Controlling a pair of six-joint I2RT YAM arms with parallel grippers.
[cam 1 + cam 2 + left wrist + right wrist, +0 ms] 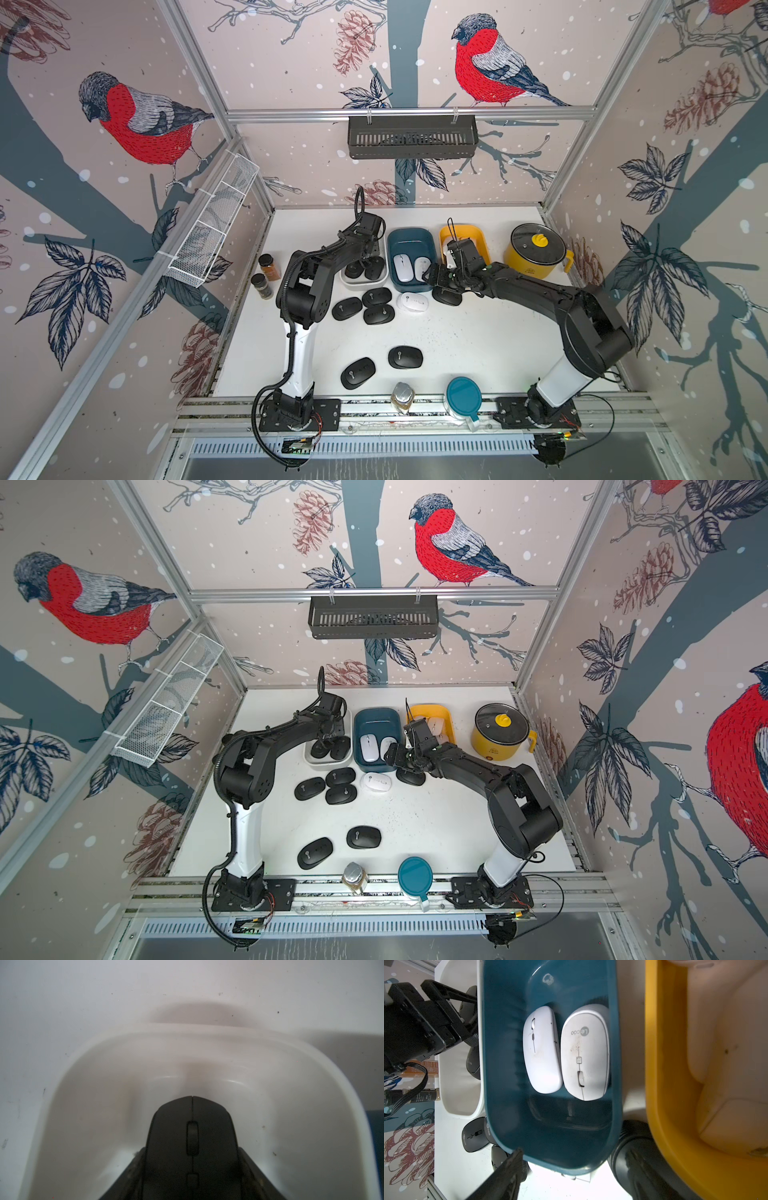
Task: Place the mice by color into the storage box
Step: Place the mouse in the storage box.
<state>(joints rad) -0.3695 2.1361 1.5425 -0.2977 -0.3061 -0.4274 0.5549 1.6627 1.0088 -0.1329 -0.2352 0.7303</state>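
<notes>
Left gripper (366,261) hangs right over the white bin (363,284) in both top views, its fingers hidden under its own arm. Three loose black mice (377,297) lie at 6 o'clock of that bin, nearer this arm. The loose white mouse (412,301) sits at 8 o'clock of the right gripper (441,277), just beside it. From the left wrist, the fingers (249,1167) pinch a black mouse (192,1126) by its flanks, long axis pointing straight ahead at the bin's far wall, tail end cut off. From the right wrist, the jaws stand spread and empty above the teal bin (508,1064), with two white mice (542,1051) side by side inside. The yellow bin's (664,1084) pale contents are too blurred to name.
</notes>
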